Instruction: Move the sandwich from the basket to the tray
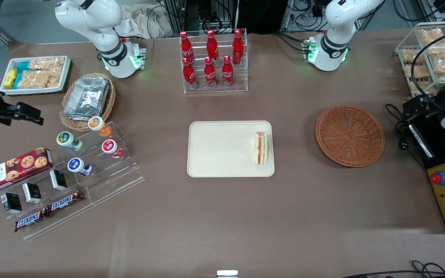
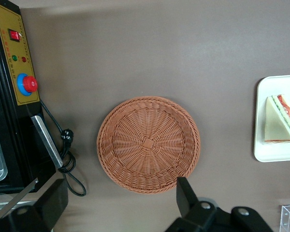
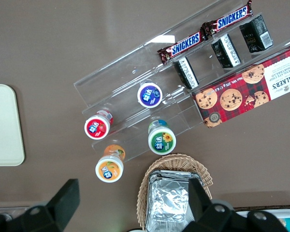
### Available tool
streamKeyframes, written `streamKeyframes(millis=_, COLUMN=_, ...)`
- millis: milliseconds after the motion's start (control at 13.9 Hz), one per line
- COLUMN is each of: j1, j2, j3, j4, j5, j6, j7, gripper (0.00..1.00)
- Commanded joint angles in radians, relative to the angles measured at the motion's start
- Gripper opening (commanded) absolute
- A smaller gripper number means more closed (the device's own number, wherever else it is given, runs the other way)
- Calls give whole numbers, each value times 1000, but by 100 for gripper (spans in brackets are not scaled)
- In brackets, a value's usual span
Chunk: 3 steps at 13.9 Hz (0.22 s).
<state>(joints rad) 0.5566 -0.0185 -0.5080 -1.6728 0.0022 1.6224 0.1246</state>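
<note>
Judging from how things lie, the task looks finished. On the desk (image 1: 222, 216) there is a tray (image 1: 214, 148), a basket (image 1: 350, 135) and one sandwich (image 1: 261, 148). The sandwich lies on the tray, at the edge nearest the basket, with its long axis running from the front camera toward the robots. The basket holds nothing. The pincer (image 2: 121, 205) hangs above the desk over the basket's rim, its fingers (image 2: 186, 195) wide apart and gripping nothing — so the sandwich lies off toward the parked arm's end from it, well apart.
</note>
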Motion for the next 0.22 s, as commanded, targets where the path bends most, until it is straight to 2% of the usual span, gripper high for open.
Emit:
streamKeyframes(millis=0, j1=6, j2=9, j3=-4, j4=28, j5=-13, j6=-24, j7=1, gripper=100)
streamKeyframes(millis=144, j1=6, j2=9, j3=-4, j4=28, j5=-13, j6=-24, j7=1, gripper=100)
